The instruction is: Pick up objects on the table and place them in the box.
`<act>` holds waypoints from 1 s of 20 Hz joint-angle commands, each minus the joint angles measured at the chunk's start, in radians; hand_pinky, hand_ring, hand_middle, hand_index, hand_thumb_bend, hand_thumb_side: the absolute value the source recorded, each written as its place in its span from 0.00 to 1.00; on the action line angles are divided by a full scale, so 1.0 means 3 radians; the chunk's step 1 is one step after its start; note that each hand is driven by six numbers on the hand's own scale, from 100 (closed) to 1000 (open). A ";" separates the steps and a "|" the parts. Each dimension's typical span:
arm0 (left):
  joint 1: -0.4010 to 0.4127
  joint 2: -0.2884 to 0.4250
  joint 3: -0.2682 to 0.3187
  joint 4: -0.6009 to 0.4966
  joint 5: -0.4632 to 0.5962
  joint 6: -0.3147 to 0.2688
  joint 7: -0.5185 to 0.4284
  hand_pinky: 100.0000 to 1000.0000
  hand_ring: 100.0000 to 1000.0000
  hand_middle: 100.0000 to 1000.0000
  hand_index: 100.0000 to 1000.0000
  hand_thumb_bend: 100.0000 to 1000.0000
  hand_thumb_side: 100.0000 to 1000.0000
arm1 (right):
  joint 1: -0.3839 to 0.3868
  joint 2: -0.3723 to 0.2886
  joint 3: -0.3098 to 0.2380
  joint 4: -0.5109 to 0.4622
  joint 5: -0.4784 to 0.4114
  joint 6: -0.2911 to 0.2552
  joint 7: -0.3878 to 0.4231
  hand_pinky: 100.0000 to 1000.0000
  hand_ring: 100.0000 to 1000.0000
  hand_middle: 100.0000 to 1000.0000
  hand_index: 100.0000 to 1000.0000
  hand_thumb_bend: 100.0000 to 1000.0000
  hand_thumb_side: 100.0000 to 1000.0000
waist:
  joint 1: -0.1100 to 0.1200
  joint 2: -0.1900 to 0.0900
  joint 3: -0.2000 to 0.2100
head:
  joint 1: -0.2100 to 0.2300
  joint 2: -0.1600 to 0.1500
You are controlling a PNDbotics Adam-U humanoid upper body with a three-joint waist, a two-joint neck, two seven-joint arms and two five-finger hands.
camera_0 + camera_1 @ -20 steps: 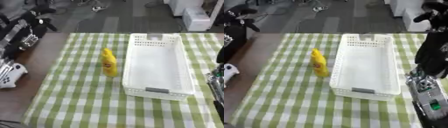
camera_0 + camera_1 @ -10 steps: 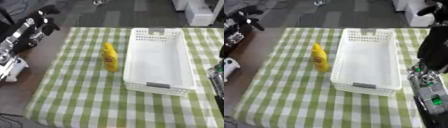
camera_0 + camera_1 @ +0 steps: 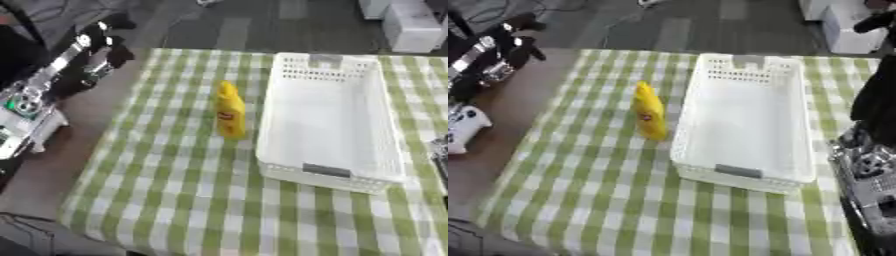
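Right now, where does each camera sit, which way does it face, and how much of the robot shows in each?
Left eye view: in the head, looking down at the table; yellow bottle beside the white box; left hand at upper left.
Right eye view: same head, same downward look; left arm at upper left, right arm along the right edge, its hand at upper right.
Both share the bottle, the empty box and the checked cloth.

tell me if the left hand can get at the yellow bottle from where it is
Probably yes: the left hand is up at the table's left edge, and only bare checked cloth lies between it and the upright yellow bottle. The basket sits to the right of the bottle.
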 commanded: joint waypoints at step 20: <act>-0.0246 -0.0093 -0.0084 0.0219 0.0049 -0.0431 -0.0360 0.87 0.58 0.82 1.00 0.37 0.82 | -0.0235 0.0052 0.0042 -0.0044 -0.0126 0.0018 0.0077 0.34 0.59 0.66 0.73 0.00 0.94 | 0.0024 0.0022 -0.0181 | -0.0047 -0.0010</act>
